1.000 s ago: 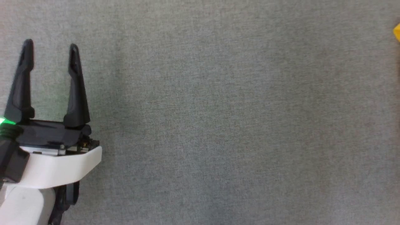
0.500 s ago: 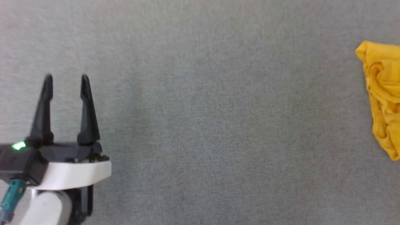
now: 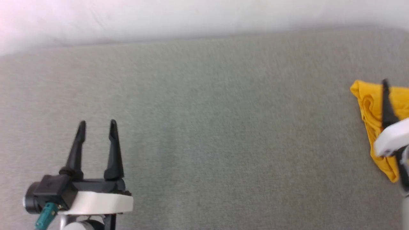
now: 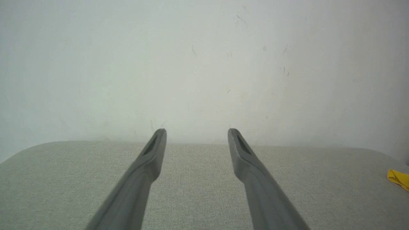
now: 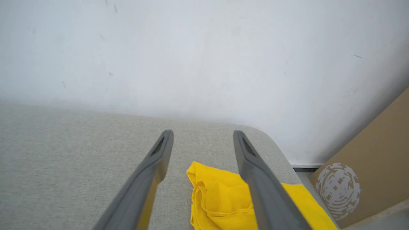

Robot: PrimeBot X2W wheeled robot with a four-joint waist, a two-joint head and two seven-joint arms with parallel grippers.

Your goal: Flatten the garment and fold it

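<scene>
The garment [image 3: 367,99] is a bright yellow crumpled heap at the right end of the grey fabric surface [image 3: 223,134]. One dark finger [image 3: 386,105] of my right gripper shows over it at the head view's right edge. In the right wrist view the right gripper [image 5: 203,133] is open and hangs well above the garment [image 5: 217,198], holding nothing. My left gripper [image 3: 96,123] stands open and empty at the lower left, far from the cloth. In the left wrist view its jaws [image 4: 196,131] are spread, and a yellow corner of the garment [image 4: 397,179] lies far right.
A white wall [image 3: 191,19] runs along the far edge of the surface. A brown cardboard box [image 5: 367,172] with a white print stands just past the surface's rounded right corner [image 5: 274,150].
The head camera has swung up and to the right: the wall, the garment and the right gripper have come into the picture. The left gripper stays open.
</scene>
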